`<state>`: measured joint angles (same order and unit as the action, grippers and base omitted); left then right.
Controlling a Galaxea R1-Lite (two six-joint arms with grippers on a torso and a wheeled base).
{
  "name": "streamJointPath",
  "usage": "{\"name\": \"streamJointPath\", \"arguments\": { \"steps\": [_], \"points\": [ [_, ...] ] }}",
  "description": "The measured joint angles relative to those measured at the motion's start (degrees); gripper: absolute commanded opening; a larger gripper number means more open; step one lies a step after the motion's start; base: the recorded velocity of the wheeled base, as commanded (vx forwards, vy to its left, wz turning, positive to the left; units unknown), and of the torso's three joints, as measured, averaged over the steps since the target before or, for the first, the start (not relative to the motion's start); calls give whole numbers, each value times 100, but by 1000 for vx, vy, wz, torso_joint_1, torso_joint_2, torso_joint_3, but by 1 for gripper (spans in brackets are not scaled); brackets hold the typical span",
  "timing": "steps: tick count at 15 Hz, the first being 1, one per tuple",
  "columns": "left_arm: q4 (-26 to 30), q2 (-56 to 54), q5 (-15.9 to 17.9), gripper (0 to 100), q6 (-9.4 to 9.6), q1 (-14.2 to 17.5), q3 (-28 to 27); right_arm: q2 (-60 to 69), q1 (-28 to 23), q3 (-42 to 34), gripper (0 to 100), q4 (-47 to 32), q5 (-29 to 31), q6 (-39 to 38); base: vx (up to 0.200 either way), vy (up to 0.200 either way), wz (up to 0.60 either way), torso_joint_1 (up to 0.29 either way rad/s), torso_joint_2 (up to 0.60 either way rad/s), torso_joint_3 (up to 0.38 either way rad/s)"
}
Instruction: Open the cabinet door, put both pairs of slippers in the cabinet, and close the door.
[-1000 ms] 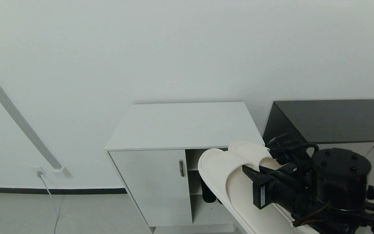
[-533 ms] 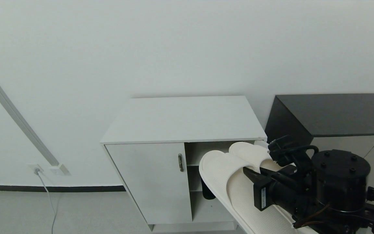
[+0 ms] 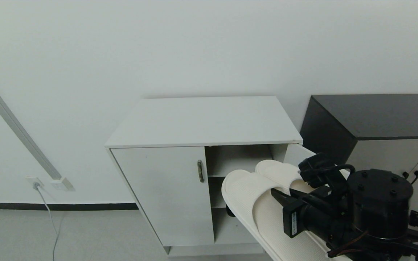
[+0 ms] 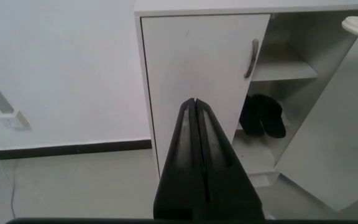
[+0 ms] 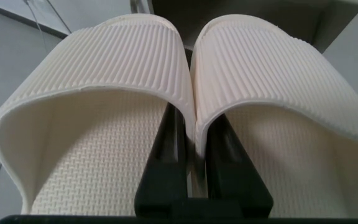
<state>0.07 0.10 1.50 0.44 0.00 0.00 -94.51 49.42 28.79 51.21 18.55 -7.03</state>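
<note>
Slippers [image 5: 135,74], cream, ribbed over the rounded toes and pebbled inside, lie side by side at the lower right of the head view, before the open half of the flat white cabinet [image 3: 201,119]. The right gripper [image 5: 191,168] has its black jaws pinched on their touching inner edges. The left gripper [image 4: 195,124] holds nothing, jaws pressed together. A dark pair [image 4: 263,115] rests on a lower shelf inside.
</note>
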Motion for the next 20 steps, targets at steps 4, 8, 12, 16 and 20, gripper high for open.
{"name": "streamJointPath", "arguments": {
  "steps": [4, 8, 12, 16, 20],
  "points": [
    [0, 0, 0, 0, 0, 0, 0, 0, 20, -20, 0, 0, 7, 9, 0, 0, 0, -222, 549, 321],
    [0, 0, -2, 0, 0, 0, 0, -2, 38, -30, 0, 2, 9, 4, 0, 0, 0, -204, 530, 408],
    [0, 0, -2, 0, 0, 0, 0, -5, 49, -33, 0, 2, 7, 9, 0, 0, 0, -176, 500, 511],
    [-2, 0, -2, 0, -6, 0, 0, -5, 57, -41, 0, 2, 9, 9, 0, 0, 0, -155, 482, 483],
    [-2, 0, -2, 0, -4, 0, 0, -5, 55, -49, 0, 2, 18, 9, 0, 0, 0, -112, 460, 370]
  ]
}}
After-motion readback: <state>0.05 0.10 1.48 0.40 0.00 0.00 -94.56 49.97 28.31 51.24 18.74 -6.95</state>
